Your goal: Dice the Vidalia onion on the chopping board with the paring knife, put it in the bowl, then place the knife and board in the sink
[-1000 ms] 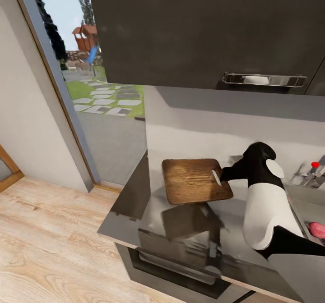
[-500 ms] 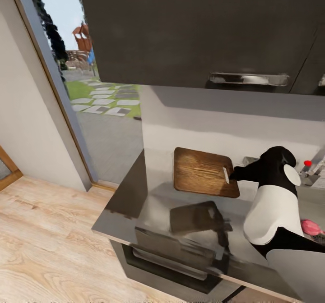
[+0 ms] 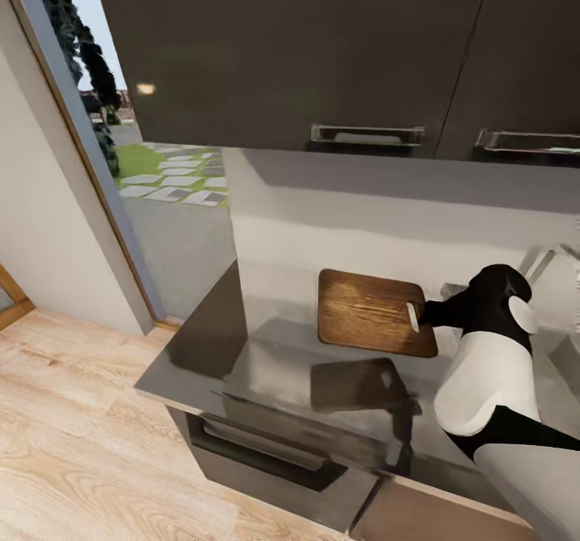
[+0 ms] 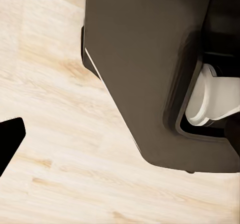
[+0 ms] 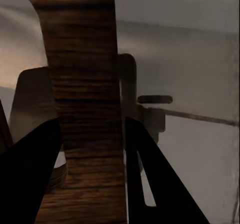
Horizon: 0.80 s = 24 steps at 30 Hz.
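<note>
Black right gripper point(image 3: 420, 315) gripping the chopping board point(image 3: 370, 313) at its short end beside the slot-shaped handle hole, one finger through the hole, the other outside the board's end edge. Confirming from the right wrist view: dark fingers point(image 5: 30, 174) flanking a strip of grained brown board point(image 5: 85, 84) running up between them, rounded edge of the handle hole showing at one side. Holding the board lifted clear of the countertop point(image 3: 242, 356), roughly level, with its dark reflection lying separately on the glossy surface below. Extending from the gripper back toward the robot, a black wrist joining a white forearm point(image 3: 487, 372) with a black elbow section. Standing close behind the board, a pale grey backsplash wall point(image 3: 362, 219); hanging above that, glossy black upper cabinets point(image 3: 282, 50) with chrome bar handles point(image 3: 367, 134). Showing at the far right edge, part of an angular chrome tap point(image 3: 541, 266). Sitting under the worktop, dark grey lower cabinets point(image 3: 266, 460). Lying to the left, pale wood-plank floor point(image 3: 72, 444) and a large window point(image 3: 161, 187) facing grass and paving stones. Left gripper point(image 4: 7, 141): black fingertips wide apart at both side edges of the left wrist view, jaw open.
</note>
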{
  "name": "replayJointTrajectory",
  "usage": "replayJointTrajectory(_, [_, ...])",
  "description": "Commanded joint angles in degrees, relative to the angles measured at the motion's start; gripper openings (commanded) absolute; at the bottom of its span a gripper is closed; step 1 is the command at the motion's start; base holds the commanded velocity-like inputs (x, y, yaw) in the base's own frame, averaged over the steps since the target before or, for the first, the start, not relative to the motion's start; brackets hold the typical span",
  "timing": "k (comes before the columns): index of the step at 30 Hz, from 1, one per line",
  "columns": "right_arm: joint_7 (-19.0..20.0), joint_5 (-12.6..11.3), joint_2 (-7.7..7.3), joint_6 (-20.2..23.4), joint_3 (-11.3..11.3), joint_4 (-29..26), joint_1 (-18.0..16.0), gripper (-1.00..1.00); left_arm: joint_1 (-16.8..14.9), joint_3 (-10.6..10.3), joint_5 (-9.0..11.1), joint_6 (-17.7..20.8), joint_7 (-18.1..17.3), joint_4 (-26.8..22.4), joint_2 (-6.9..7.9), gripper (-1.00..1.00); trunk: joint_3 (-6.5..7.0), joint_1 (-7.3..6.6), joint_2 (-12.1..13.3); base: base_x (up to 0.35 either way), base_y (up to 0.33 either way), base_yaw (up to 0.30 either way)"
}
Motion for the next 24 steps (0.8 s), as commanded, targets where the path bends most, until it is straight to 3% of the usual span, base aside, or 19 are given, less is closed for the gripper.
replayJointTrajectory(1, [0.60,0.36,0.04,0.41,-0.53,-0.05,-0.07,-1.00,0.03,0.39,0.03,-0.05,-0.07,-0.11,-0.02,1.00,-0.10,0.02,-0.11,-0.147,-0.279,0.000])
replayJointTrajectory(5, [0.59,0.42,0.05,0.41,-2.83,-0.01,-0.08,-1.00,0.03,0.39,0.03,-0.06,-0.08,-0.11,-0.02,1.00,-0.10,0.02,-0.11,-0.147,-0.277,0.000])
replayJointTrajectory(9, [0.52,0.55,0.05,0.41,-3.71,0.02,-0.09,-1.00,0.03,0.39,0.03,-0.05,-0.07,-0.11,-0.02,1.00,-0.10,0.02,-0.11,-0.121,-0.219,0.000])
replayJointTrajectory(24, [-1.91,2.71,0.05,0.41,-5.10,0.04,-0.09,-1.00,0.03,0.39,0.03,-0.05,-0.05,-0.13,-0.02,1.00,-0.10,0.02,-0.11,-0.007,-0.012,-0.064])
